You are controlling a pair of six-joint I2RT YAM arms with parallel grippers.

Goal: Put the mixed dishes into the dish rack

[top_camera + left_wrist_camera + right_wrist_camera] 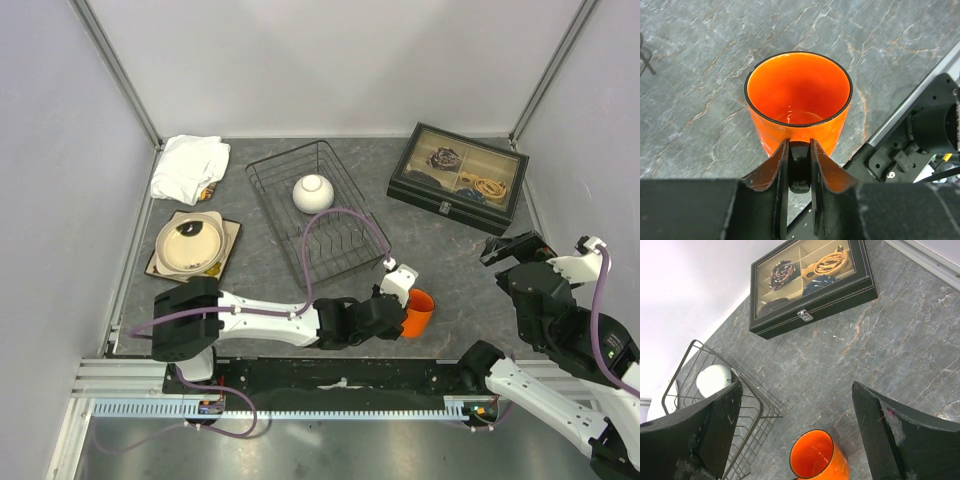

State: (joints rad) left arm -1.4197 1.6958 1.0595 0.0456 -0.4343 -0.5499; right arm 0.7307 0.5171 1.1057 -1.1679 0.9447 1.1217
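The orange mug (421,312) (799,95) (816,460) is tilted, low over the table near its front edge and just right of the dish rack. My left gripper (403,312) (799,146) is shut on the mug's black handle (800,167). The black wire dish rack (262,195) (747,425) holds the white bowl (312,192) (713,379) at its far end. A cream brown-rimmed plate (190,245) lies on the square tan plate (232,235) at the left. My right gripper (510,248) (795,387) hangs open and empty at the right.
A white folded cloth (190,165) lies at the back left. A black glass-lidded box (458,178) (810,280) sits at the back right. The table's metal front rail (910,107) runs close beside the mug.
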